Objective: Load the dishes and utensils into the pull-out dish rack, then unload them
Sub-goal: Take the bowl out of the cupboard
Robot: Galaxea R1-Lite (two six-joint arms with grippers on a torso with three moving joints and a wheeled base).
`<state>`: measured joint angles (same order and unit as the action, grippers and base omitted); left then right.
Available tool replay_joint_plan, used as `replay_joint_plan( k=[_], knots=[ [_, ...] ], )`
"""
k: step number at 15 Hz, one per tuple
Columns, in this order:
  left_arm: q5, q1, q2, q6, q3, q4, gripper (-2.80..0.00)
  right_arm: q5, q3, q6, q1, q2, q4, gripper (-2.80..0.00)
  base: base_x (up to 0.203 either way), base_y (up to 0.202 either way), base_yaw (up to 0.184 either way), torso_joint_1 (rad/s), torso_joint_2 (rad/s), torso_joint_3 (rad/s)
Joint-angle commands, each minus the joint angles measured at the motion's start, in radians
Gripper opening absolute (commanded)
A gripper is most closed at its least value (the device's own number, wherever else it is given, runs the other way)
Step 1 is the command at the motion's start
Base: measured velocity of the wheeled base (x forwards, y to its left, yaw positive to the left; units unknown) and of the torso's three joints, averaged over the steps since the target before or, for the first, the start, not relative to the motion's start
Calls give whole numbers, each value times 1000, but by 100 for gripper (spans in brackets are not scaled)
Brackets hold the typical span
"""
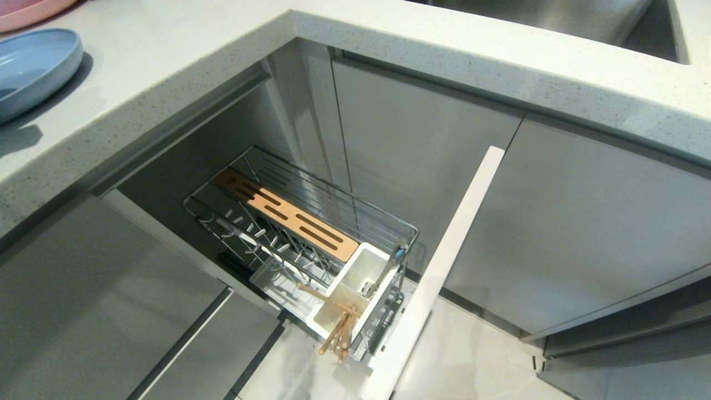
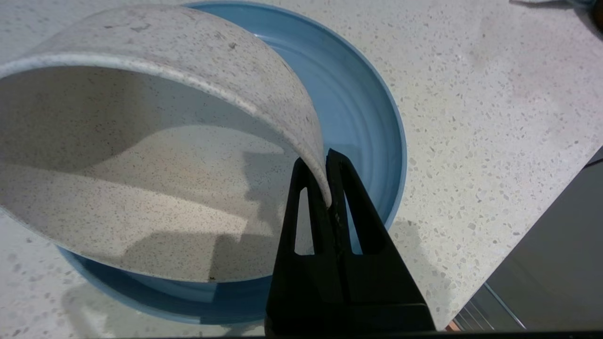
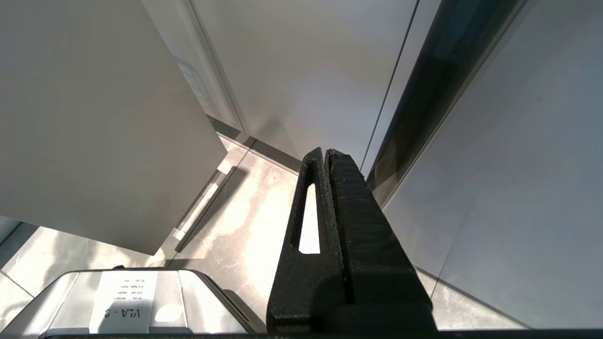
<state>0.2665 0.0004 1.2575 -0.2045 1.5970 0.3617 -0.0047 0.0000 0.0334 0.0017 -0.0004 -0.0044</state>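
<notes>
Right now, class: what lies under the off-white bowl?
The blue plate lies under the off-white bowl, which the left pincer grips by its rim. The bowl hides the plate's middle.

From the head view we look steeply down at the pull-out dish rack (image 1: 303,233) at frame centre, with the pale-blue plate (image 1: 33,69) at upper left. Our left wrist view sits close above that same plate (image 2: 367,117). Our right wrist view faces grey cabinet fronts (image 3: 306,61) near the floor.

Tilted off-white bowl (image 2: 155,155) over blue plate (image 2: 362,117)
</notes>
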Motion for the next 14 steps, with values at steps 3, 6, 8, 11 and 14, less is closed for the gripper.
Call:
replay_joint_plan(
  k=[3,6,8,11,14],
  knots=[
    [2,-5,26,-3,3,-1,-280,0,2,0,1,-4,-1,-280,0,0,0,0,0,0],
    [4,-5,29,-3,3,-1,-167,-1,2,0,0,-4,0,-280,0,0,0,0,0,0],
    [5,-5,29,-3,3,-1,0,-1,2,0,0,-3,-1,-280,0,0,0,0,0,0],
    [4,-5,28,-2,1,-1,0,0,2,0,0,-4,0,-280,0,0,0,0,0,0],
    [10,-5,26,-1,0,-1,0,0,2,0,1,-4,-1,-280,0,0,0,0,0,0]
  ],
)
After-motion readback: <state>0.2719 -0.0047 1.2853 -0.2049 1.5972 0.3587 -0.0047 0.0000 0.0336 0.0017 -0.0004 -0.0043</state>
